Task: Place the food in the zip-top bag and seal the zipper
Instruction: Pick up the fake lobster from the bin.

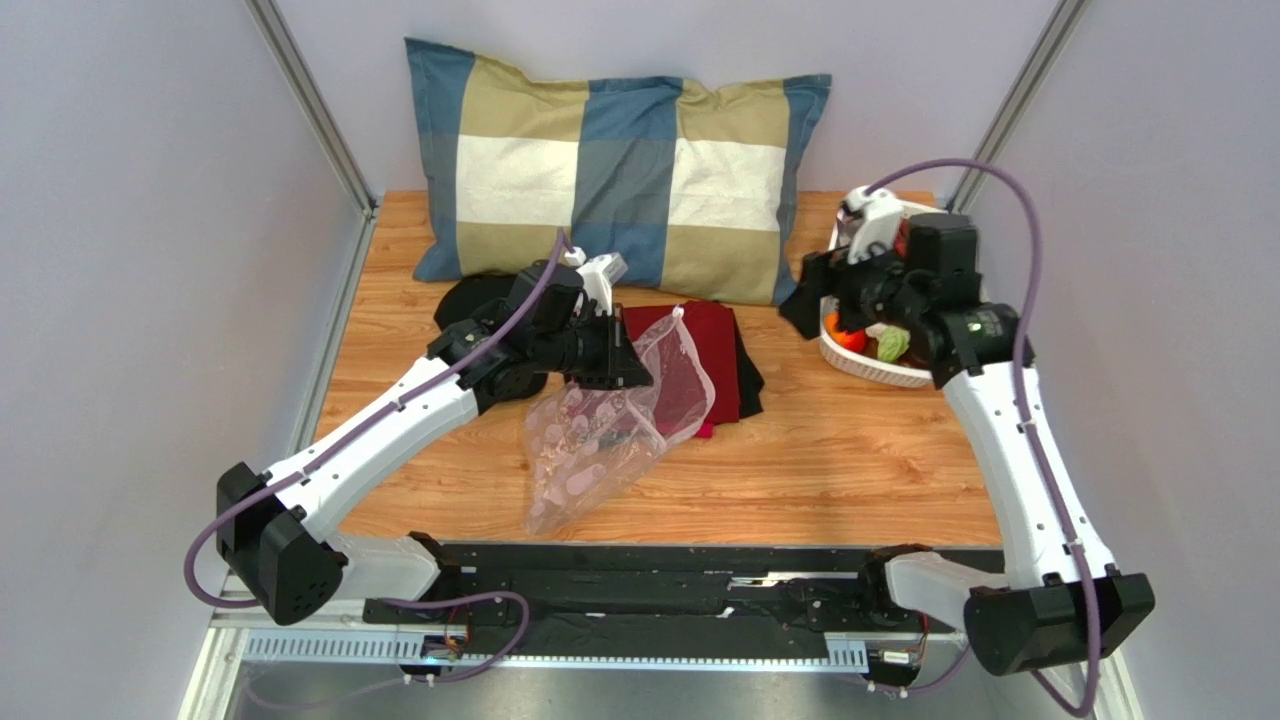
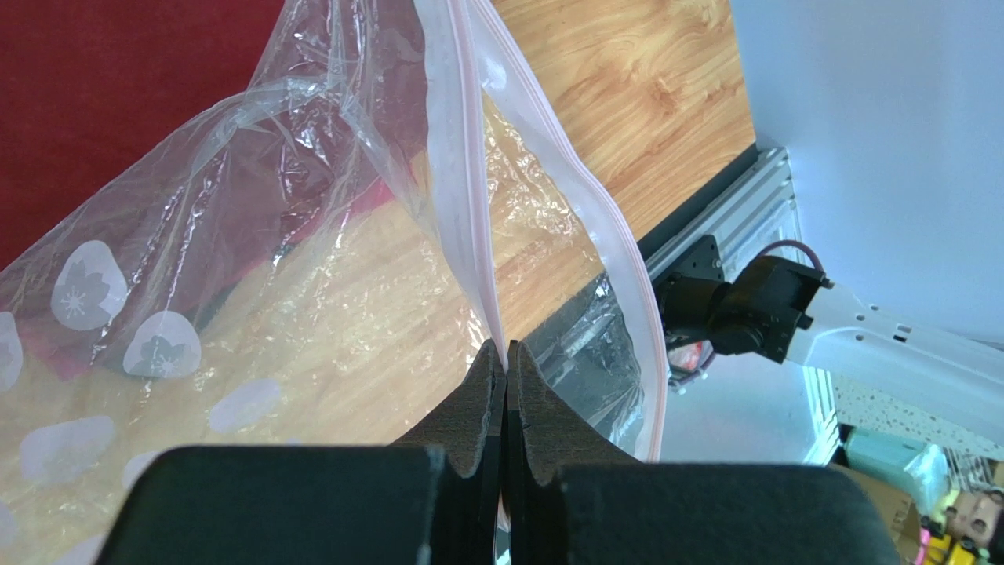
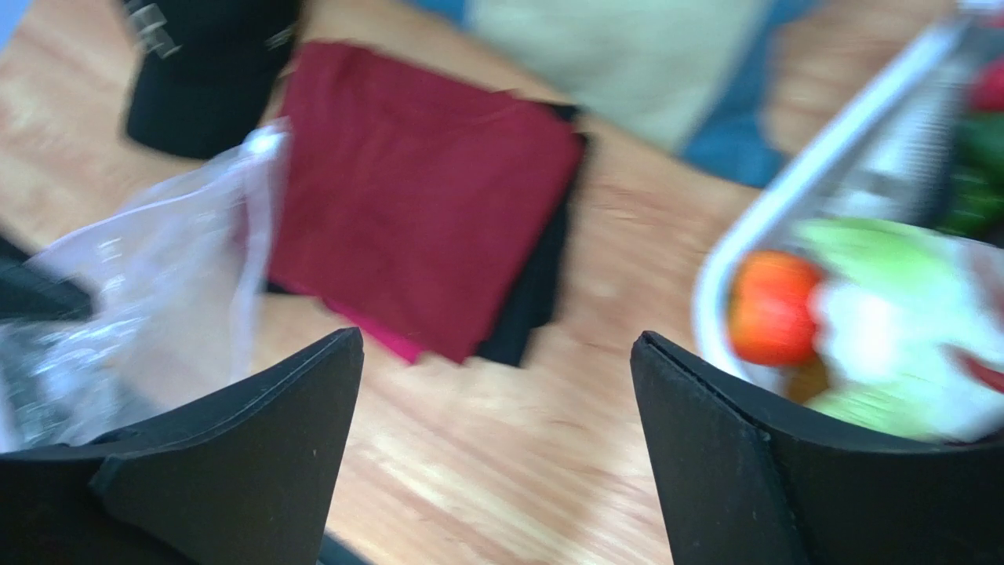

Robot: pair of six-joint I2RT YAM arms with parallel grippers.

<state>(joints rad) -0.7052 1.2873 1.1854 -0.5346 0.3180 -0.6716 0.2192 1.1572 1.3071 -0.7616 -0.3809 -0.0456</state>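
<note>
1. Finding the zip-top bag (image 1: 601, 435) at mid-table, hanging from its mouth edge and trailing its crumpled lower end onto the wood, partly overlapping the folded red cloth (image 1: 718, 357).
2. Judging it featherlight and limp: thin, crinkly, clear film printed with pale rounded blossom marks, likely sliding and folding under any push, and sagging shut unless held up. Making out no food inside it.
3. Noting the zipper (image 2: 466, 200) as a faintly pink, slightly stiffer double strip along the mouth, its two sides parting into a gap in the left wrist view. Reckoning this strip the best place for taking hold, being the only firm part of the pouch.
4. Seeing the left gripper (image 2: 507, 353) clamped on exactly that edge, fingers pressed together with the film pinched between them.
5. Locating the food (image 1: 875, 342) in the white basket (image 1: 902, 377) at the right of the table, well apart from the bag. Showing as orange-red, green and whitish pieces, rounded, smooth and plastic-looking. Judging them light, hard and a little slippery, so best taken across the middle, one piece at a time.
6. Finding the right gripper (image 3: 495, 341) spread wide with nothing between its fingers, hovering beside the basket, though the right wrist view is blurring too much for finer detail.
7. Moving outward — passing the soft, matte red cloth with a dark layer beneath it, then a plump checked pillow (image 1: 616, 165) at the back, all resting on the wood-grain table (image 1: 842, 465).
</note>
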